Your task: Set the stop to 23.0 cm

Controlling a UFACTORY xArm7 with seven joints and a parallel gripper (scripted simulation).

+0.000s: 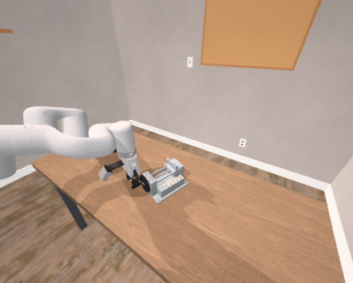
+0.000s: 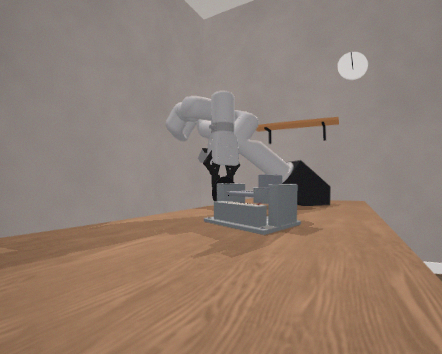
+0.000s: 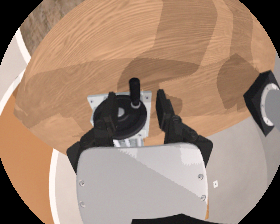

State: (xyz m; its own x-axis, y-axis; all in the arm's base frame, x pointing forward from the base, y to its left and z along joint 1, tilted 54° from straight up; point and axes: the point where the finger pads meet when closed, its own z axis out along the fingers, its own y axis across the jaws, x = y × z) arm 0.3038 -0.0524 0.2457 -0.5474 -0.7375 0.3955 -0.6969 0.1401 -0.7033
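A small grey stop fixture (image 1: 168, 182) (image 2: 255, 211) stands on the wooden table (image 1: 247, 224) (image 2: 235, 300). It has two rails, a scale strip on its side, and a grey block (image 1: 172, 164) at the far end of the rails. Its black handwheel (image 1: 143, 183) (image 3: 126, 120) sits on the end facing the arm, with a crank knob (image 3: 132, 87) sticking out. My gripper (image 1: 135, 182) (image 2: 221, 183) (image 3: 136, 98) is open. Its fingers straddle the crank knob on either side, and I cannot tell whether they touch it.
The fixture's base plate (image 1: 159, 197) lies flat on the table. The arm reaches in from the left, over the table's left edge. The robot's black base (image 2: 311, 188) stands behind the fixture in the exterior view.
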